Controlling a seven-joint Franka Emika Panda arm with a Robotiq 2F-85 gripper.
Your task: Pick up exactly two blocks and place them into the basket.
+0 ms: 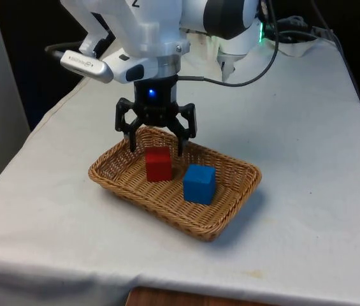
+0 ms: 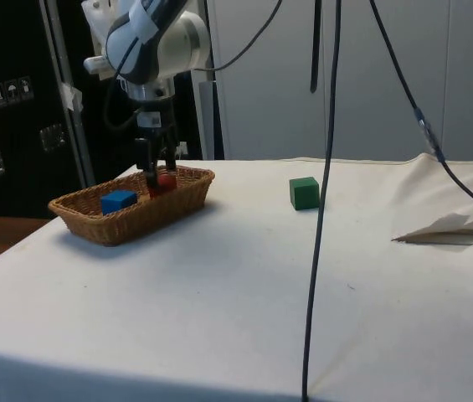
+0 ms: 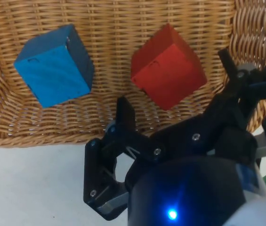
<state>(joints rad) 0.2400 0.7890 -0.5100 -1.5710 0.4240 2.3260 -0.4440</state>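
While its fingers are spreading wide and empty, the gripper (image 1: 156, 144) is hovering above the red block (image 1: 158, 164) (blue block (image 1: 199, 183) beside it) inside the basket (image 1: 230, 213).

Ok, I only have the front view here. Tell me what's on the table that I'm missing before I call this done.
Observer: A green block sits on the white cloth in the side view, apart from the basket and hidden from your view.
Operator: Confirm the basket count from above.
Observer: The wrist view looks straight in: one blue block and one red block, lying apart, nothing else on the weave.
Operator: Give me the gripper.
Observer: In the wrist view the gripper is open, with the red block between and beyond its fingers, touching neither.
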